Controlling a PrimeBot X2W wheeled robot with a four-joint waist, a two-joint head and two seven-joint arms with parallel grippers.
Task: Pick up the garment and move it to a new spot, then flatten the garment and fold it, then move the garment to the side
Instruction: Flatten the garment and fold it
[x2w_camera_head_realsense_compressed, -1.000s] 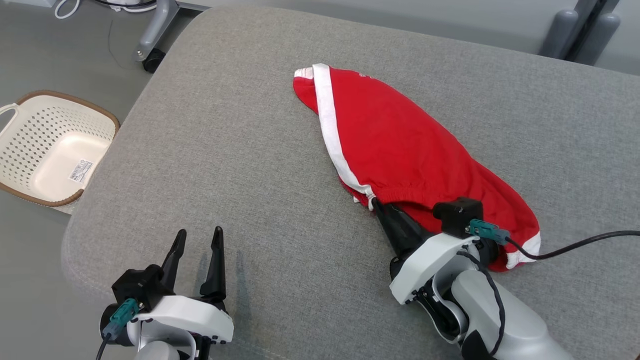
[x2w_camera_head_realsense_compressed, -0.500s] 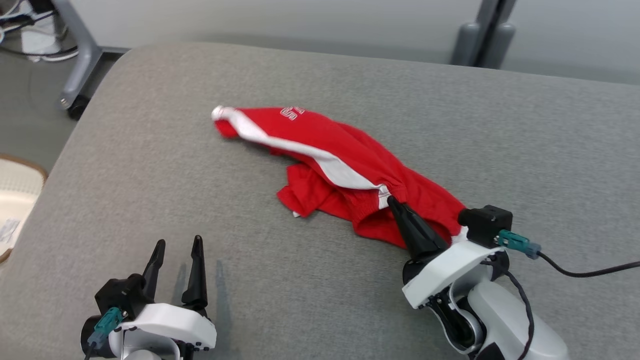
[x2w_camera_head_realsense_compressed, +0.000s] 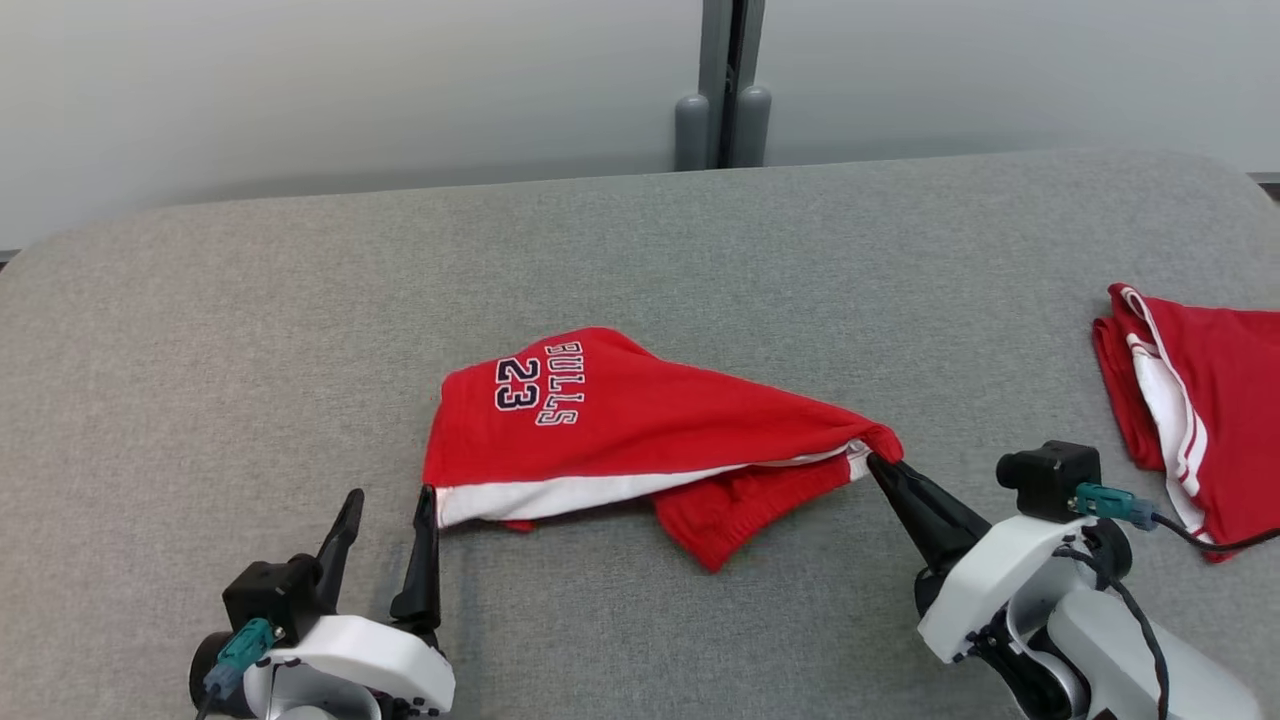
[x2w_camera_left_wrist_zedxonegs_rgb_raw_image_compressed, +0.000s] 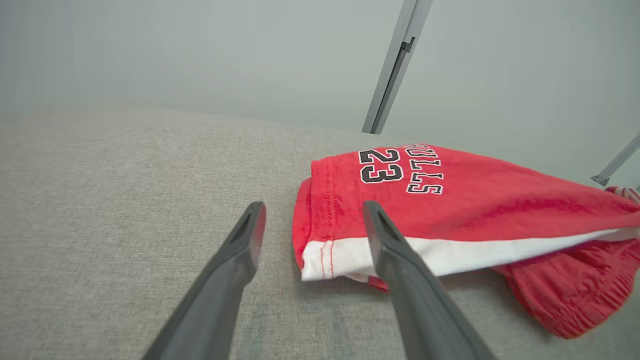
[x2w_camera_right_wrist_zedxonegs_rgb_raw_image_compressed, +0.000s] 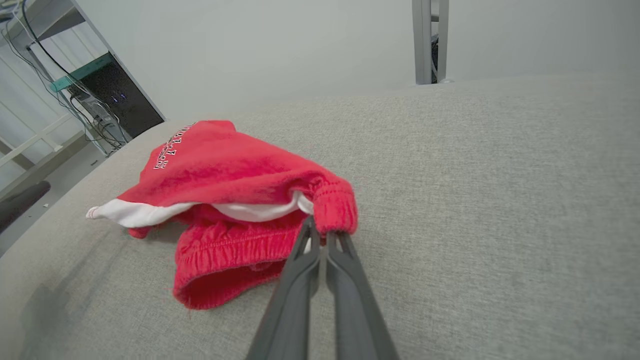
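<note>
1. Your right gripper (x2w_camera_head_realsense_compressed: 880, 465) has its two fingers pinched together on the elastic waistband corner of the red shorts (x2w_camera_head_realsense_compressed: 640, 430). That corner is lifted a little off the grey cushion (x2w_camera_head_realsense_compressed: 700, 250).
2. The red shorts sit mid-cushion, toward the near edge. They are drawn out sideways from the pinched corner on the right to a white-trimmed hem on the left.
3. The "BULLS 23" print (x2w_camera_head_realsense_compressed: 540, 385) faces up near the left end of the shorts.
4. A white band (x2w_camera_head_realsense_compressed: 600, 492) runs along the near edge. Under it a crumpled red fold with gathered elastic spills toward you and rests on the cushion.
5. Your left gripper (x2w_camera_head_realsense_compressed: 392, 492) is spread wide and holds nothing. Its inner finger stands just beside the white hem corner. In the left wrist view that finger overlaps the hem, but you cannot tell whether it touches.
6. A second red-and-white garment (x2w_camera_head_realsense_compressed: 1200, 400) lies at the cushion's right edge, well apart from the shorts.
7. A grey post (x2w_camera_head_realsense_compressed: 722, 90) stands behind the cushion against the pale wall.
</note>
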